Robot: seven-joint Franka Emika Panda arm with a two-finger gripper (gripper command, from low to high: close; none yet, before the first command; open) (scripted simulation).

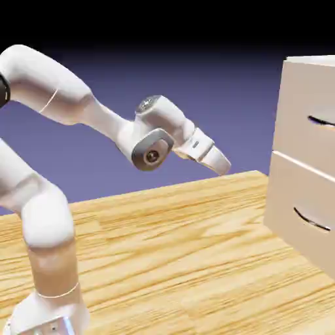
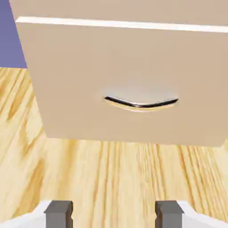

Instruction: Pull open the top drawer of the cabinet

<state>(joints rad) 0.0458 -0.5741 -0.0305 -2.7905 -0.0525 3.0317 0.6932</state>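
Hovering well short of the cabinet [image 1: 307, 157] with the gripper [image 1: 221, 162] spread and empty, likely needing a pinch across the thin, rigid, probably slick handle [image 1: 322, 121] of the top drawer [image 1: 304, 111], up at right.

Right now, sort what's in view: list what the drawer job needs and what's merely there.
Needed:
- top drawer and its handle
- cabinet
- gripper, fingers spread, holding nothing, well short of the cabinet

Merely there:
- lower drawer, the one filling the hand view
- table
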